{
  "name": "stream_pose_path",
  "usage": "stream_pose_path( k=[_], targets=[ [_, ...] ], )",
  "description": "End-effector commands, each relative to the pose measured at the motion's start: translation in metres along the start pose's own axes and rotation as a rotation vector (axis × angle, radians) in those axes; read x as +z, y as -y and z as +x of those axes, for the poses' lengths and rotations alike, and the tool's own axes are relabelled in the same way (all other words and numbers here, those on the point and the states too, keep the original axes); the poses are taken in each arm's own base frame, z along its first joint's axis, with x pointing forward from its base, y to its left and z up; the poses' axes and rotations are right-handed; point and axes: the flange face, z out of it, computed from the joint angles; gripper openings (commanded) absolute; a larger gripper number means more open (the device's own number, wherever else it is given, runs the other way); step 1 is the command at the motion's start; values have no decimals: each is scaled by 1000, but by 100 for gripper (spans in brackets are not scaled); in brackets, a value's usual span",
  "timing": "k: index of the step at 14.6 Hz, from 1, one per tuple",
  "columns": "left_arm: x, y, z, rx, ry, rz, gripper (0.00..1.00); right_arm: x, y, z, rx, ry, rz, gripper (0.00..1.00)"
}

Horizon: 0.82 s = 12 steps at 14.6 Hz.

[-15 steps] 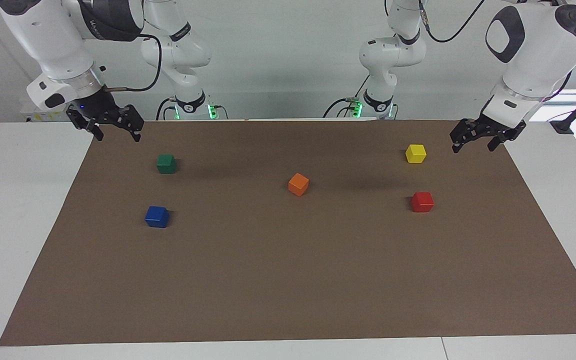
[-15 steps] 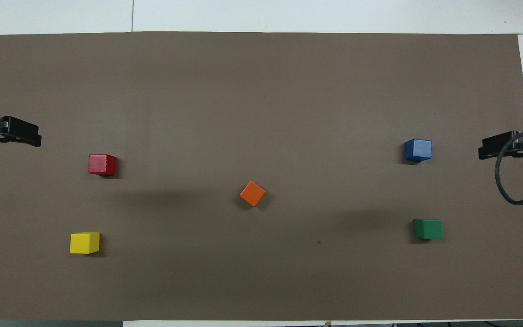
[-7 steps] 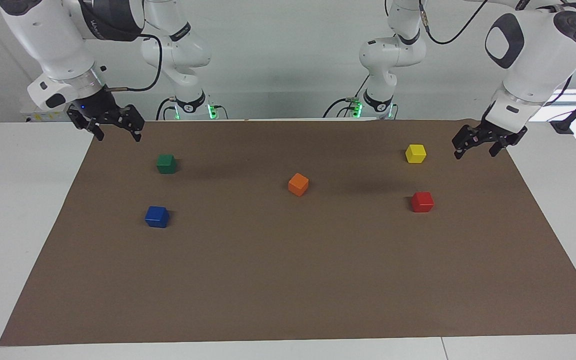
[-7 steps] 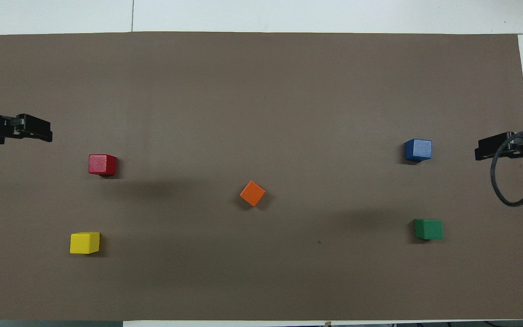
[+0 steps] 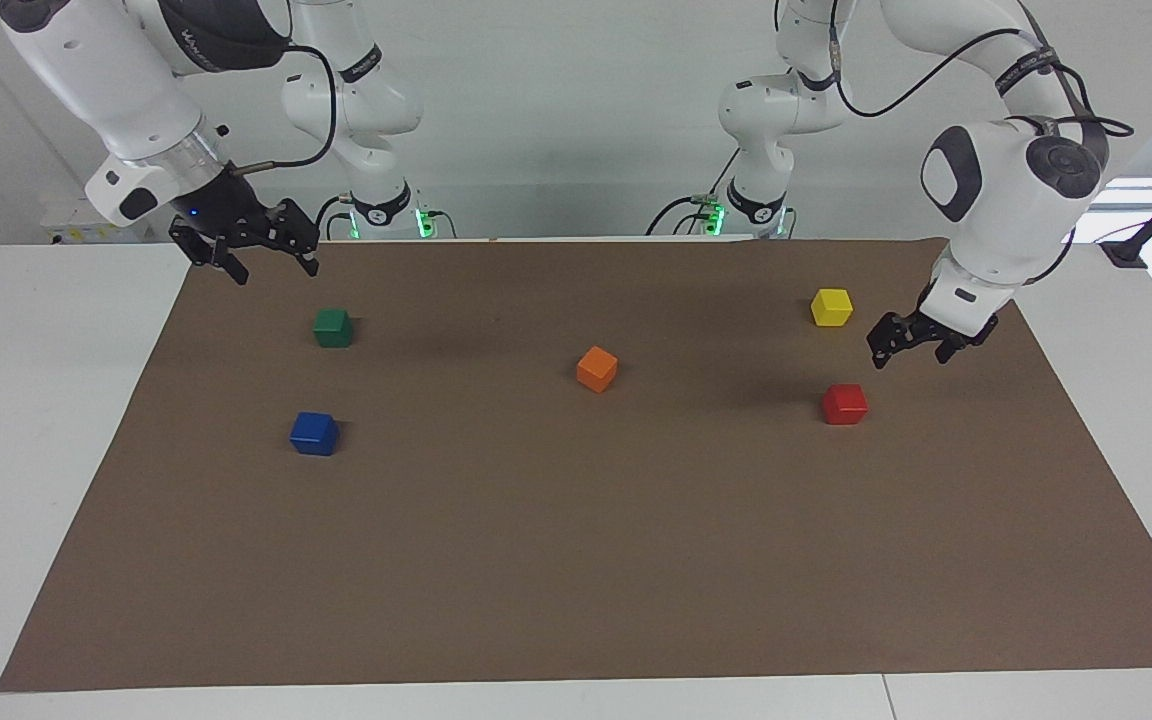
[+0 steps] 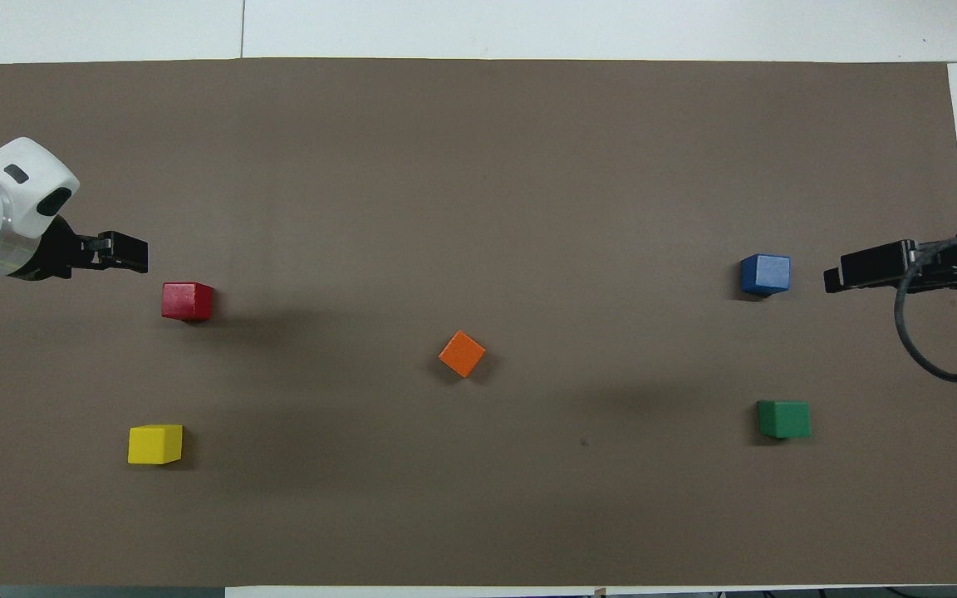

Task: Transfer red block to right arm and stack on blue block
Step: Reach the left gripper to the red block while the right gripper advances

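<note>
While the red block (image 5: 844,403) sits untouched on the mat (image 5: 576,560), the left gripper (image 5: 914,344) hangs released near it; the right gripper (image 5: 258,256), also released, waits above the mat's edge, the blue block (image 5: 314,433) well apart

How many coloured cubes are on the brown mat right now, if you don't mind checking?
5, none hidden. Red block and yellow cube toward the left arm's end; orange cube mid-mat; blue block and green cube toward the right arm's end.
</note>
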Motion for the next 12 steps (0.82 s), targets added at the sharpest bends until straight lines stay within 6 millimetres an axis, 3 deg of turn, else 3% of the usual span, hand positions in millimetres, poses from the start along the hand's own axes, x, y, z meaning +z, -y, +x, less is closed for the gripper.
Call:
stream_pose_path(
  k=[1, 6, 8, 12],
  targets=[
    [28, -8, -7, -20, -13, 0, 100, 11, -17, 0, -56, -31, 195, 100],
    [81, -10, -20, -43, -43, -5, 100, 65, -21, 12, -47, -72, 589, 100],
    [89, -19, -22, -28, -51, -7, 100, 82, -20, 16, -68, -88, 702, 100],
    [110, -22, -32, -23, -44, -8, 100, 135, -18, 20, -74, -92, 980, 100]
  ],
)
